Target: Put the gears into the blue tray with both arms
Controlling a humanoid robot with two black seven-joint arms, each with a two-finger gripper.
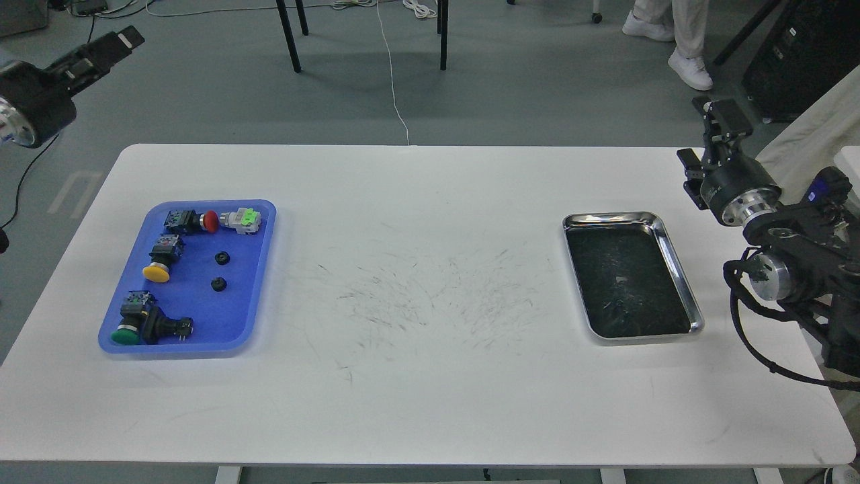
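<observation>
Currently two tiny black toothed gears (pixel 222 257) (pixel 218 284) sat inside the bright-blue rectangular plastic tray (pixel 259 269) on the white bench (pixel 416 202), among coloured push-button switches (pixel 156 271). Left end effector (pixel 124 38) and right end effector (pixel 722 121) hung off the bench edges, both empty; right fingers wide open, left finger spacing unreadable.

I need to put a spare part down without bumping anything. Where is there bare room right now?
The widest bare stretch is the scuffed white table between the blue tray and the steel tray, plus the whole front strip. The steel tray shows nothing loose inside. The blue tray is crowded: push-button switches along its left and far sides, two gears mid-right.
</observation>
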